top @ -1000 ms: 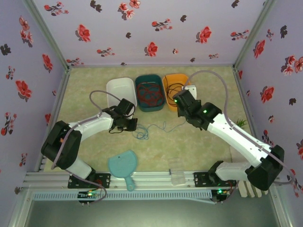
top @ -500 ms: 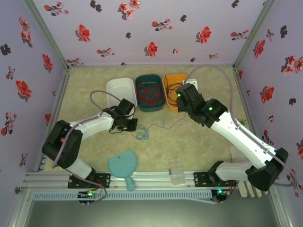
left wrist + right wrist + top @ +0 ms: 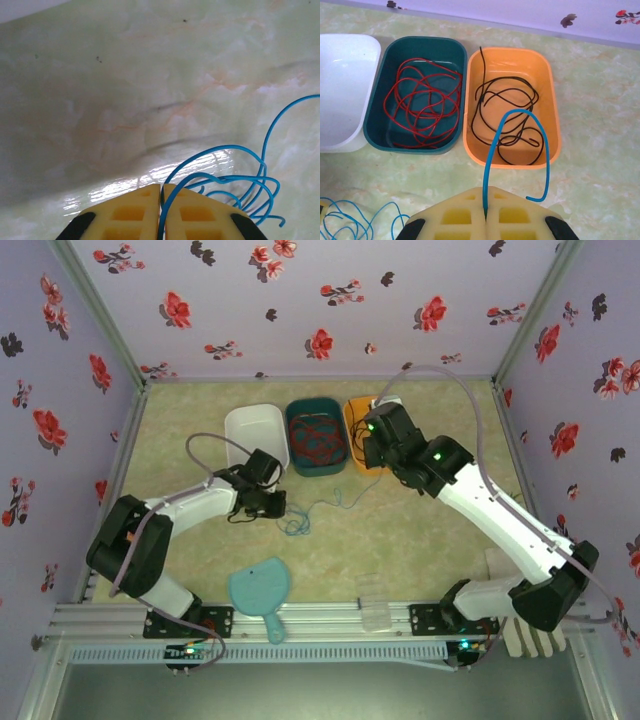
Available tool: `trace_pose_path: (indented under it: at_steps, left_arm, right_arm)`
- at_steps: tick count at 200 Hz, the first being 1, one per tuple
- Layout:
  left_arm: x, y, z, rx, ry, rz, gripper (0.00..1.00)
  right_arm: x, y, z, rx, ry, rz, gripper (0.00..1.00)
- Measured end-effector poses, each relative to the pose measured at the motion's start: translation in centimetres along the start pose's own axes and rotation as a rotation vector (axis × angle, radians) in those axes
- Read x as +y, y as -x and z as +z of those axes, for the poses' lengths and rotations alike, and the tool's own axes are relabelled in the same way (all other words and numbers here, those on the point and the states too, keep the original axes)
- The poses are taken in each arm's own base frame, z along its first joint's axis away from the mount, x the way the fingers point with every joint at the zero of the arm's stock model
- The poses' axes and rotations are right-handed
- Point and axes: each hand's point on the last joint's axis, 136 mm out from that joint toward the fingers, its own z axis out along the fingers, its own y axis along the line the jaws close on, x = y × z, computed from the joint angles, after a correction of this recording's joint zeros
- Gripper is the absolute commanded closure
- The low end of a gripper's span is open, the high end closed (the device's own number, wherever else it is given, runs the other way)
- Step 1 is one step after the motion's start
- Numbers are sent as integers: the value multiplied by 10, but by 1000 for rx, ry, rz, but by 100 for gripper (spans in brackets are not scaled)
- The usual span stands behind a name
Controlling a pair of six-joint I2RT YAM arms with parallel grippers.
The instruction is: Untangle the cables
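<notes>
The blue cable (image 3: pixel 300 522) is the main worry on the counter (image 3: pixel 420 540). Its loose coil lies just beside the left fingers (image 3: pixel 157 189), and a thin strand runs from there toward the right fingers (image 3: pixel 488 192) near the bins. If the arms draw apart while loops cross inside that coil, the pull would likely cinch a knot rather than open one.

A smaller risk sits at the orange bin (image 3: pixel 555 125). The blue cable's free end arcs over the black cable (image 3: pixel 510 117) lying inside, and lowering it there could hook the two together. The red cable (image 3: pixel 420 105) in the teal bin (image 3: pixel 372 127) lies well clear of both.

The right arm (image 3: pixel 490 510) stretches far forward and to the left, with its wrist just short of the orange bin's near rim. The right fingers are closed on the blue cable, which rises from the seam between them. The left arm (image 3: pixel 190 505) is bent low across the counter, and the left fingers are pressed together at the coil with a blue strand pinched in their seam.
</notes>
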Motion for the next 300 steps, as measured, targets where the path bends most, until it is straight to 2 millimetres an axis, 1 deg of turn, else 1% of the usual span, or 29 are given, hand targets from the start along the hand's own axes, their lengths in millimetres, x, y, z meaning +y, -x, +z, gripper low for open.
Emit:
trace_pose_path:
  at_steps: [16,34,51,61,77,94,127,148,163,184,204,225,247,260,275,289,300]
  left_arm:
    - [6,-3,1,4,7,-13,89]
    - [14,-7,3,13,18,-28,90]
    - [19,-9,4,18,24,-39,90]
    - [21,-10,5,18,26,-44,92]
    - [23,-9,5,14,27,-53,100]
    - [23,-7,5,8,26,-59,100]
    - [28,-5,7,0,28,-71,100]
    - [34,-9,9,10,37,-84,100]
    - [38,-11,11,16,43,-92,100]
    - [40,-12,11,19,46,-99,100]
    - [42,-12,11,18,48,-104,100]
    - [43,-11,9,15,50,-109,100]
    - [40,-9,-4,-3,42,-104,100]
    - [36,-3,-17,-32,30,-95,100]
    - [28,9,-38,-85,9,-77,100]
    - [19,22,-62,-151,-16,-52,100]
    - [13,31,-81,-201,-31,-35,100]
  right_arm:
    - [0,8,-6,-12,4,-11,100]
    - [-3,28,-23,-55,6,-15,100]
    - [-11,53,-45,-119,-11,-13,100]
    - [-18,67,-61,-164,-26,-10,100]
    - [-30,82,-83,-221,-53,-6,100]
    - [-43,97,-108,-279,-80,3,100]
    - [-63,121,-148,-372,-117,14,100]
    - [-74,134,-173,-432,-139,20,100]
    - [-82,141,-188,-469,-156,24,100]
    - [-90,145,-203,-502,-173,23,100]
    - [-96,148,-212,-522,-191,18,100]
    - [-98,148,-215,-529,-194,12,100]
    - [-95,148,-214,-526,-183,8,100]
    - [-91,149,-210,-519,-170,0,100]
    - [-82,151,-201,-504,-147,-15,100]
    - [-69,155,-190,-490,-109,-31,100]
    - [-55,159,-179,-477,-66,-42,100]
